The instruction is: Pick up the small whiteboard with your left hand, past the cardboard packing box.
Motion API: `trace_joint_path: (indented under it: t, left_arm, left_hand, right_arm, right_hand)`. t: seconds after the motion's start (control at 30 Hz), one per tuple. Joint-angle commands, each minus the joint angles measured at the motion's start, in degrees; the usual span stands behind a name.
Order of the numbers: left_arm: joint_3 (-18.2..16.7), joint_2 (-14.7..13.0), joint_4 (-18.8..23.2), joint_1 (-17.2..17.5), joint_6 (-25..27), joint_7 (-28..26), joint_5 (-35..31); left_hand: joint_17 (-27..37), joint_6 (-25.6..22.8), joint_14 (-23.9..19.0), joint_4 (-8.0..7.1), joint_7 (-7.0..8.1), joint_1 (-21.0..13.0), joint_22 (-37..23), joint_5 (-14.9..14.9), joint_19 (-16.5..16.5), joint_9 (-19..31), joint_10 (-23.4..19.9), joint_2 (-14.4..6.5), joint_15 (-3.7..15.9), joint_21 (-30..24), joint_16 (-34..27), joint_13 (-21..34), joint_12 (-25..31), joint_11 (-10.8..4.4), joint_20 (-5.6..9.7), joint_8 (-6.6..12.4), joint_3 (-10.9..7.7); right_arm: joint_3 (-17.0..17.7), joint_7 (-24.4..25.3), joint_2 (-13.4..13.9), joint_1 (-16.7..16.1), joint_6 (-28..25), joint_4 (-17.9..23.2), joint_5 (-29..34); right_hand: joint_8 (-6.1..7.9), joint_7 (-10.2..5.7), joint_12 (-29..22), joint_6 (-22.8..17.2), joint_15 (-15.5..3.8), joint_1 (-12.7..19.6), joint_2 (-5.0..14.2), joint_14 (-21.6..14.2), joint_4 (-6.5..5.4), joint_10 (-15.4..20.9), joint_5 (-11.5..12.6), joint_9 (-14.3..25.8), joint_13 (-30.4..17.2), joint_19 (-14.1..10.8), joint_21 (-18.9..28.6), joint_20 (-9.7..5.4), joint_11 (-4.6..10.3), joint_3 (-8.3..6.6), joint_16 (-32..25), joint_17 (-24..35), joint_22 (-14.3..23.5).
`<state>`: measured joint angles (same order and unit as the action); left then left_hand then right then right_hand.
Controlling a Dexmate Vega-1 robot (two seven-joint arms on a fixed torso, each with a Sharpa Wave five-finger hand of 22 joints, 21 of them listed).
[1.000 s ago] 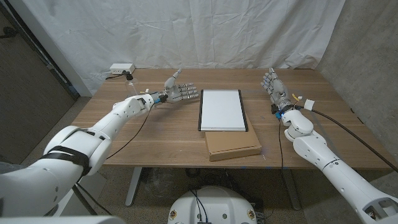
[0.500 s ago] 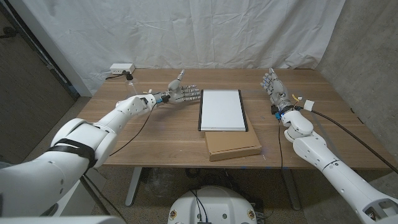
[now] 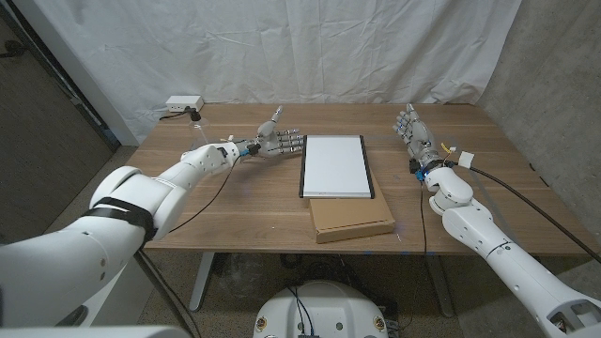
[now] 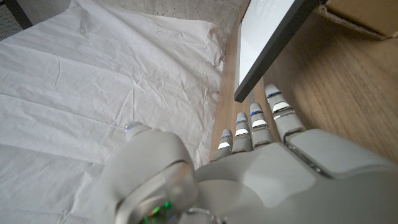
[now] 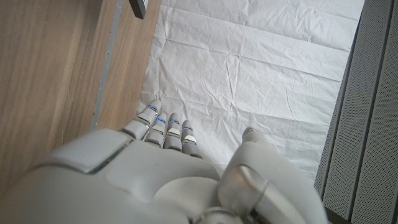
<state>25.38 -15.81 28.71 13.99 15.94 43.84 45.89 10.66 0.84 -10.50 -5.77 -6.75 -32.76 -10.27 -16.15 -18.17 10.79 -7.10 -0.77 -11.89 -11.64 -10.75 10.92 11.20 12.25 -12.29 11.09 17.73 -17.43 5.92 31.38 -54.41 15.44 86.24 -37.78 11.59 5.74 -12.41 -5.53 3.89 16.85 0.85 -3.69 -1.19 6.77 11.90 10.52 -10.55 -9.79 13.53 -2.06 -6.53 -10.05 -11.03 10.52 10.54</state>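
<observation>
The small whiteboard (image 3: 333, 166) lies flat near the middle of the wooden table (image 3: 235, 202), with its near edge resting on the cardboard box (image 3: 352, 218), which sits closer to the robot. The left hand (image 3: 278, 142) is just beside the far left corner of the board, released, with the fingers stretched toward the frame and nothing in them; from the left wrist view the fingertips (image 4: 274, 99) are very near the dark edge of the whiteboard (image 4: 273, 34), but contact cannot be confirmed. The right hand (image 3: 413, 128) stands at the other side of the table, well apart from the board, also released and holding nothing. The step in hand seems to be the approach for the grasp. To do it well, the fingers should probably go under the left long edge while the thumb comes over the top, because the board is thin and lies low; the end that rests on the box may leave a little gap beneath, which could help. The board has a smooth white surface and a thin dark frame, rectangular with sharp corners, so it may slide on the table if it is pushed sideways. The box is flat, brown and matte, and the table shows a wood grain.
</observation>
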Motion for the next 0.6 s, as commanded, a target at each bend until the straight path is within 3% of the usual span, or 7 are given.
trace_joint_path:
  t: [0.03, 0.3, 0.6]
  left_arm:
    - [-1.68, 4.84, -8.93, -3.19, -2.55, -1.78, -2.86]
    - [-2.75, 5.7, -8.94, -3.12, -2.17, -1.92, -4.63]
    - [-3.14, 6.42, -9.02, -3.19, -2.08, -2.24, -6.38]
  left_hand:
    - [0.12, -0.1, -0.77, -0.24, -5.18, 0.0, -0.1, -0.43, -0.87, 0.29, -0.83, 0.45, -0.02, 0.0, -0.28, 0.18, 0.3, 0.31, 0.09, 0.24, 0.39]
    - [0.11, -0.27, -1.15, -0.27, -5.18, -0.11, -0.09, -0.43, -1.46, 0.3, -0.93, 0.27, 0.01, -0.01, -0.25, 0.2, 0.26, 0.31, 0.07, 0.27, 0.19]
    - [0.09, -0.27, -1.19, 0.45, -5.19, -2.53, -0.11, 0.42, -1.71, 0.32, -0.73, -0.69, 0.02, 0.05, -0.22, 0.2, 0.24, 0.3, 0.03, 0.24, -0.21]
  right_arm:
    - [0.27, -0.43, 0.43, -0.31, -0.03, 0.58, -0.4]
    - [0.25, -0.6, 0.67, -0.29, -0.47, 0.8, -0.54]
    - [0.15, -1.12, 0.55, -0.04, -0.29, 0.42, -0.71]
  right_hand:
    - [-0.03, -0.18, -0.32, -0.42, 0.08, 0.46, 0.19, -0.37, 0.33, 0.52, -0.23, 0.31, -0.06, -0.38, -0.1, 0.15, -0.13, -0.07, -0.13, 0.28, 0.07]
    - [-0.05, -0.18, -0.29, -0.41, 0.09, 0.45, 0.2, -0.42, 0.37, 0.53, -0.25, 0.32, -0.06, -0.42, -0.16, 0.15, -0.08, -0.05, -0.12, 0.28, 0.07]
    - [-0.07, -0.22, -0.27, -0.44, 0.1, 0.45, 0.23, -0.5, 0.43, 0.58, -0.26, 0.32, -0.06, -0.47, -0.23, 0.21, -0.06, -0.02, -0.11, 0.29, 0.08]
